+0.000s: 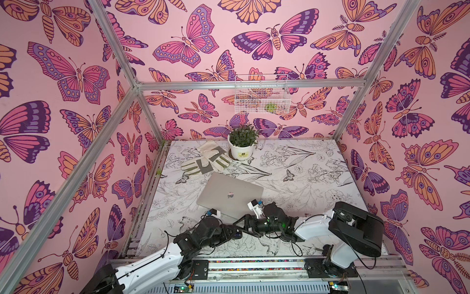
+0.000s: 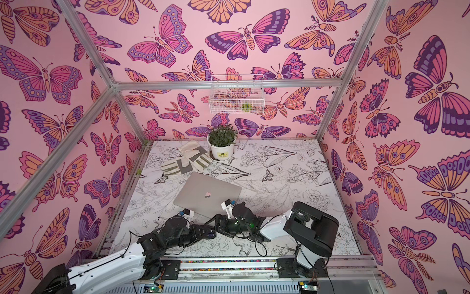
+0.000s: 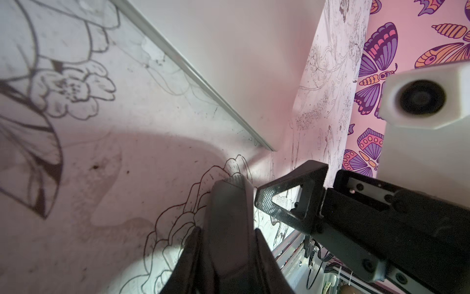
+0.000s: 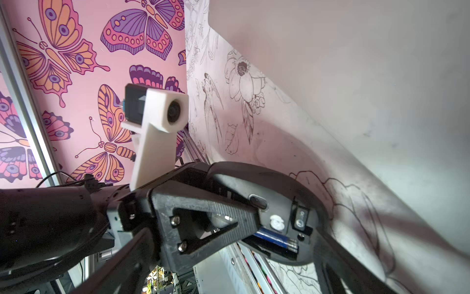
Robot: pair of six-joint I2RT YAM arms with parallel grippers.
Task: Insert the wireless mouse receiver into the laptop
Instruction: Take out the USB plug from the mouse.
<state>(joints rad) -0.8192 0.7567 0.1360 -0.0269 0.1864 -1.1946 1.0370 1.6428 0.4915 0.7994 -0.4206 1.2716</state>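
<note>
The closed silver laptop (image 1: 230, 194) (image 2: 207, 194) lies mid-table, its near edge just beyond both grippers. My left gripper (image 3: 227, 230) is shut on a black mouse (image 3: 229, 203) and holds it above the table in front of the laptop. In the right wrist view the mouse (image 4: 279, 188) shows its underside, with an open compartment, a blue battery (image 4: 276, 239) and a switch; a left finger (image 4: 216, 211) crosses it. My right gripper (image 4: 234, 269) stands open, its fingers spread to either side of the mouse's end. I cannot make out the wireless mouse receiver.
A potted plant (image 1: 243, 145) and a pair of pale gloves (image 1: 203, 163) lie at the back of the table. A white wire basket (image 1: 262, 96) hangs on the rear wall. The arms' rail (image 1: 254, 264) runs along the front edge.
</note>
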